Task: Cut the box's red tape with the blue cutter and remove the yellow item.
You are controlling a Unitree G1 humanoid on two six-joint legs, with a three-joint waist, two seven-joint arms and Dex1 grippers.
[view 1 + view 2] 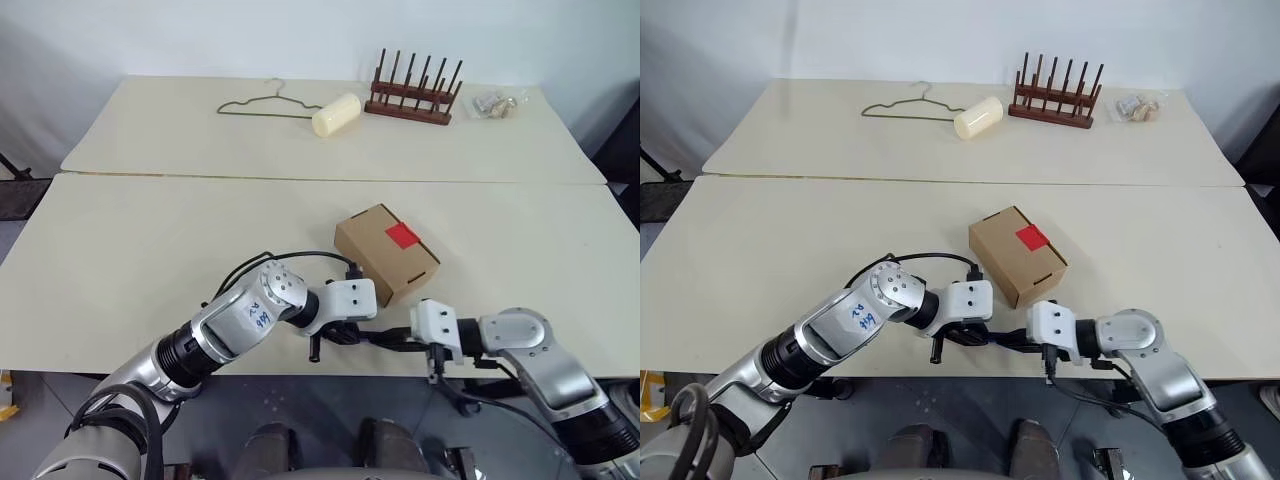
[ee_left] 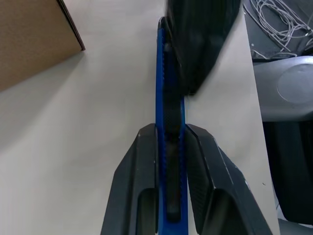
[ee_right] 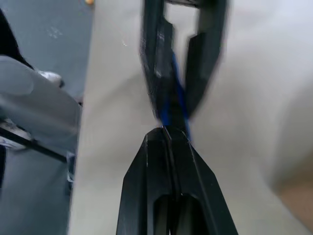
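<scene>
The left claw (image 2: 168,161) is clamped narrowly on the blue cutter (image 2: 170,147), the slim body pinched between its two black fingers near the worktop's (image 1: 150,260) front edge, just in front of the box (image 1: 386,250). The right claw (image 3: 166,132) is fully shut with nothing between its fingers, its closed tip meeting the cutter's far end, probably to work the slider or take the tool over. To do this well, the left claw should hold the cutter rigid while the right one presses squarely along its length, not sideways, so the tool does not twist out of the pinch. If it is a handover, the right claw must first open and seat around the body before the left lets go.

The box is a small brown cardboard carton, closed, lying flat and skewed on the worktop just behind both claws. The red tape (image 1: 401,235) is a small bright square on the box's top face, toward its right end, uncut as far as I can judge.
</scene>
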